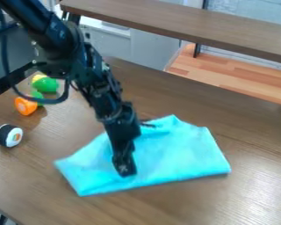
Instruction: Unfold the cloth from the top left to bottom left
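The black gripper [124,163] hangs down from the upper left, over the left-middle part of the cloth, with its lower end close to the cloth's front edge. The light blue cloth [181,154] lies folded and a little wrinkled on the table, its left corner near the table's middle left and its right corner farther out. A small peak stands at its back edge. The arm hides part of the cloth's back left side.
On the brown table [248,197], a black-and-white sushi-like roll [9,135] lies at the left. Behind it are an orange toy piece [25,106] and a green toy [46,84], beside the arm's cable. A raised brown shelf [184,24] crosses the back.
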`<state>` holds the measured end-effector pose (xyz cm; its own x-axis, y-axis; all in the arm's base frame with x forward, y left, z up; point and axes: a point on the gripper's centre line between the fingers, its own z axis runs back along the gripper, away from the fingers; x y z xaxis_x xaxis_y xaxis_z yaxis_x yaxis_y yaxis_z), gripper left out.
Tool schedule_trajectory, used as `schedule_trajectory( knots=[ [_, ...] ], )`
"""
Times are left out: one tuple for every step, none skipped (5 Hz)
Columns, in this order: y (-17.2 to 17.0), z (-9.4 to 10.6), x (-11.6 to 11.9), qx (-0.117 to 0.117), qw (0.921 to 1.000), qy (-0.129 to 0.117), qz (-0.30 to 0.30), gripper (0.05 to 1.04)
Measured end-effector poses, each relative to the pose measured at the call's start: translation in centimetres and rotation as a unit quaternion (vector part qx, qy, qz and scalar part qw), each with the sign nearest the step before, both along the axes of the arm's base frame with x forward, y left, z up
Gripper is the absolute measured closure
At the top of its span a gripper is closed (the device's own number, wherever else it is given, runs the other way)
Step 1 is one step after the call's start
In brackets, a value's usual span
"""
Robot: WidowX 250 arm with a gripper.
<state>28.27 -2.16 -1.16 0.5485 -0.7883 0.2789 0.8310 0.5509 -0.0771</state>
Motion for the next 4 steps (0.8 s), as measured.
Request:
schedule_trajectory(
  knots=[
    [-1.1, 0.1, -1.7, -0.008, 0.9998, 0.010, -0.014, 0.083],
    [-1.2, 0.1, -1.7, -0.009, 0.9998, 0.010, -0.013, 0.082],
    [0.0, 0.1, 0.0, -0.007, 0.9999, 0.006, 0.006, 0.082],
    [2.3, 0.1, 3.2, -0.003, 0.9994, -0.006, 0.034, 0.082]
  ],
)
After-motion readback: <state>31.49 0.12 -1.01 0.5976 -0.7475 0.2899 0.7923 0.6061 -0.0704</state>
